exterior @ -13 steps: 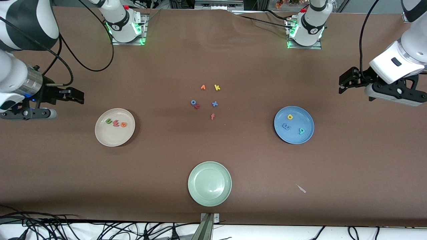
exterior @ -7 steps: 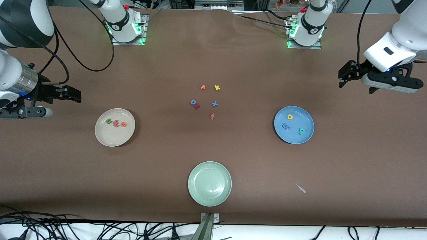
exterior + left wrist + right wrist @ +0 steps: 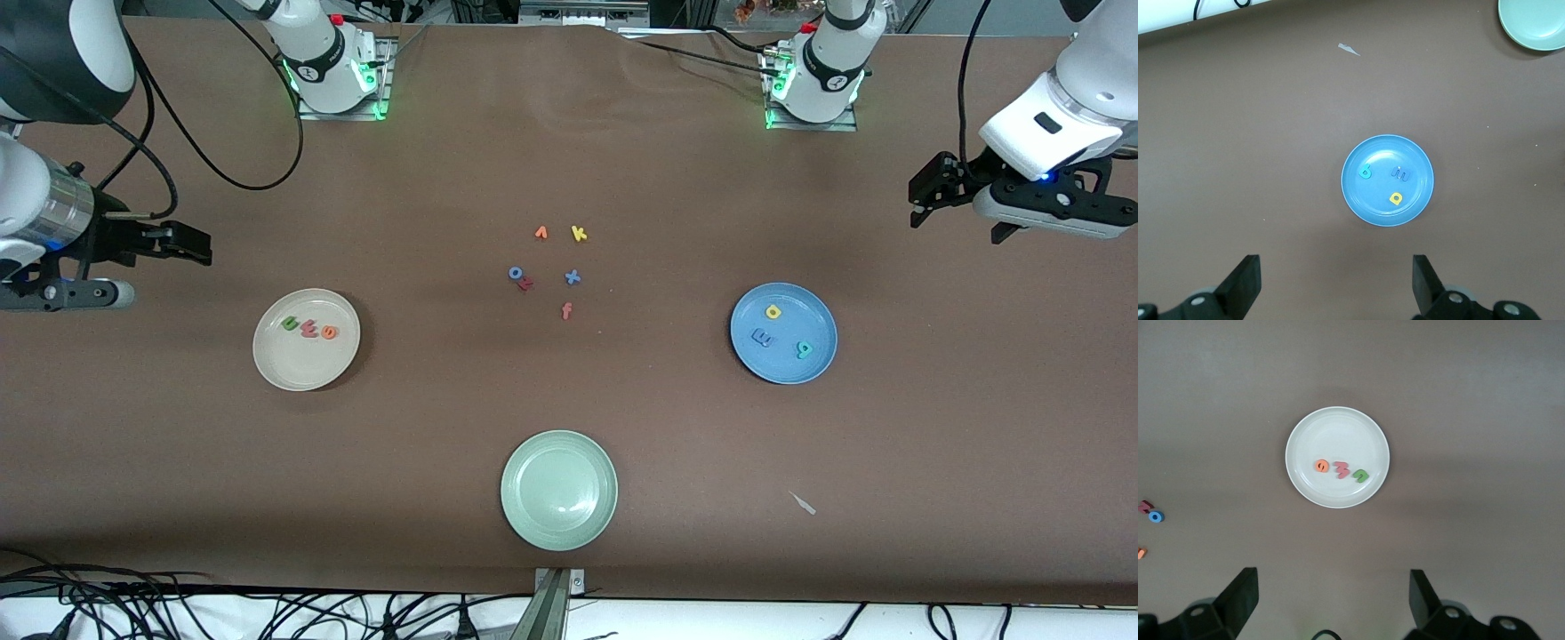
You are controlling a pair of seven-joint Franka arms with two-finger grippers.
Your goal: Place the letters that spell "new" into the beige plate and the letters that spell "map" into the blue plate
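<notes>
The brown worktop [image 3: 622, 178] carries three plates. The green plate [image 3: 558, 490] sits near the edge closest to the front camera. The beige plate [image 3: 306, 339], toward the right arm's end, holds the green n [image 3: 290, 324], pink w [image 3: 309, 330] and orange e [image 3: 330, 332] in a row. The blue plate [image 3: 783, 333], toward the left arm's end, holds the yellow a [image 3: 773, 312], blue m [image 3: 762, 337] and teal p [image 3: 804, 349]. The right end effector [image 3: 182, 244] hangs open and empty over the worktop's edge at its own end; the left end effector [image 3: 927, 191] does likewise at the left arm's end. Mid-worktop lie loose letters: orange v [image 3: 540, 233], yellow k [image 3: 579, 234], blue o [image 3: 515, 273], red z [image 3: 526, 284], blue x [image 3: 573, 277], and a pink f [image 3: 566, 310].
</notes>
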